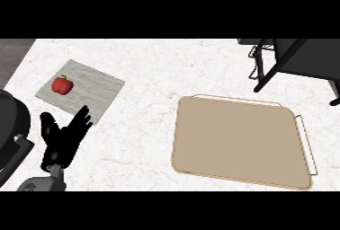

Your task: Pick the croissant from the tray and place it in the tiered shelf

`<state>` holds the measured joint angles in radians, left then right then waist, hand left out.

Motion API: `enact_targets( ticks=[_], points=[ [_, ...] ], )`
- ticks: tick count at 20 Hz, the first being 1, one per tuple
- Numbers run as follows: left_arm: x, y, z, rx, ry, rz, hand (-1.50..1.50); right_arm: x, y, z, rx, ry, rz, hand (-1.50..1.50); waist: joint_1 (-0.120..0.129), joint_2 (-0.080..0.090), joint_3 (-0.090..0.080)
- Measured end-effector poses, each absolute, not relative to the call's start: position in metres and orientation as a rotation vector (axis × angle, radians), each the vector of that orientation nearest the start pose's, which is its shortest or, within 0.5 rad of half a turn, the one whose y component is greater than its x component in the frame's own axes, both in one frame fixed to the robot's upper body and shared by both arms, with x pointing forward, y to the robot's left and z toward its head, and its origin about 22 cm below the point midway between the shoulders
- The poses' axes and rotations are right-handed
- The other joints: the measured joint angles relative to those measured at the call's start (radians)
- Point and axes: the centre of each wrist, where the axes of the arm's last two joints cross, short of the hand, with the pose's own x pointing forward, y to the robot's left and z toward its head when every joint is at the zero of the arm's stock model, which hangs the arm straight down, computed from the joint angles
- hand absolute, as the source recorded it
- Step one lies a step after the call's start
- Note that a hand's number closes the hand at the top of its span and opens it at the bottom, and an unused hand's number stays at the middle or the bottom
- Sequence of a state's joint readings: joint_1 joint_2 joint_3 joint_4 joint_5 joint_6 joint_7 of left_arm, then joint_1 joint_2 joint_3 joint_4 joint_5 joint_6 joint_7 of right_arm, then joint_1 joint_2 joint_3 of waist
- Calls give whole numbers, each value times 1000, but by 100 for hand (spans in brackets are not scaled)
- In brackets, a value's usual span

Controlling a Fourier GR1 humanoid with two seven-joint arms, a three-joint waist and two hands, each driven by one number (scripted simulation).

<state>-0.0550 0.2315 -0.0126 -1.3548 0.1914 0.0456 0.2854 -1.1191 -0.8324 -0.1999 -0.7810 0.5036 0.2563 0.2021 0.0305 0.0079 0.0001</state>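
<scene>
A beige tray with thin wire handles lies on the counter at the right; nothing shows on its surface. The black tiered shelf stands at the far right, only its dark frame and legs in view. No croissant is visible anywhere. My left hand rests open at the lower left, fingers straight and pointing up toward the grey mat. My right hand does not show.
A red bell pepper sits on a grey square mat at the upper left, just beyond my left hand. A dark rounded shape fills the left edge. The white marble counter spreads between mat and tray.
</scene>
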Motion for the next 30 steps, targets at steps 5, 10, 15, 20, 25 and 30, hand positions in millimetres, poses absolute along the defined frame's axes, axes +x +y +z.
enact_targets(
  ticks=[5, 10, 15, 20, 25, 30],
  points=[
    [252, 285, -27, 72, -1130, 19, 0, 412, -397, 320, -1048, -1463, 502, 150, 5, 3, 0],
    [258, 282, -26, 72, -1131, 14, 0, 422, -401, 304, -1070, -1473, 497, 150, 8, 6, 1],
    [253, 288, -23, 66, -1128, 12, 0, 426, -403, 304, -1056, -1506, 492, 150, 9, 5, 1],
    [256, 287, -22, 70, -1134, 7, 0, 427, -411, 296, -1044, -1527, 505, 150, 12, 7, 0],
    [259, 287, -24, 72, -1132, 16, 0, 425, -415, 304, -1067, -1499, 533, 150, 7, 6, 0],
    [256, 285, -28, 68, -1131, 12, 0, 422, -421, 311, -991, -1554, 313, -150, 11, 7, 1]
  ],
)
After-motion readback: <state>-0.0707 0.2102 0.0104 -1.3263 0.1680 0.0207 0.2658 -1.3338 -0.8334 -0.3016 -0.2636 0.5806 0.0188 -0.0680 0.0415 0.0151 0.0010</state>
